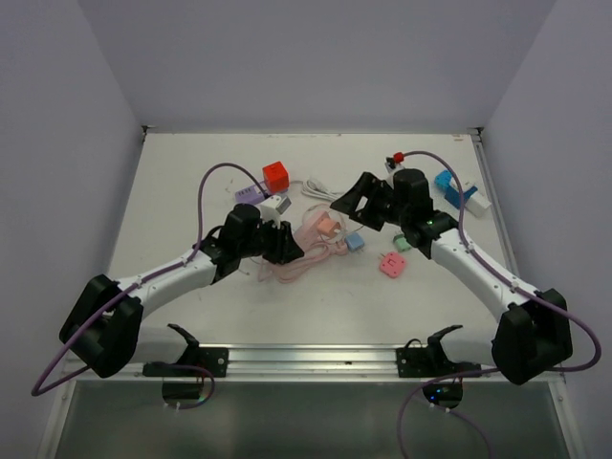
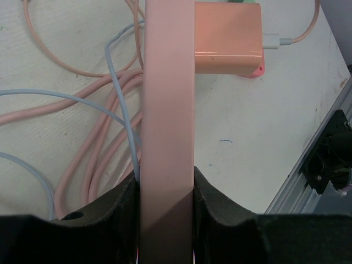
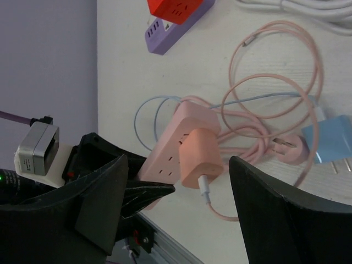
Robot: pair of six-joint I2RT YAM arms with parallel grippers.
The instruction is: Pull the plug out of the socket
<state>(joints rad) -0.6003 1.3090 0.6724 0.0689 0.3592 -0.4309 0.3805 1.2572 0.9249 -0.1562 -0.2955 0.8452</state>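
A pink power strip (image 1: pixel 316 229) lies among coiled pink cable at the table's middle. A pink charger plug (image 3: pixel 201 157) sits in it, with a white connector and a pink cable coming out of the plug. My left gripper (image 1: pixel 285 246) is shut on the strip's near end. In the left wrist view the strip (image 2: pixel 168 99) runs up from between the gripper's (image 2: pixel 166 184) fingers, with the plug (image 2: pixel 228 38) at its far end. My right gripper (image 1: pixel 352 205) is open above the plug. In the right wrist view the plug lies between the gripper's (image 3: pixel 179 162) spread fingers, untouched.
A red cube socket (image 1: pixel 275 175) on a purple strip (image 1: pixel 251 194) and a white cable (image 1: pixel 320 189) lie behind. A blue adapter (image 1: pixel 355 242), a pink adapter (image 1: pixel 392 265) and blue and white plugs (image 1: pixel 457 189) are to the right. A thin blue cable (image 2: pixel 118 60) crosses the pink coils.
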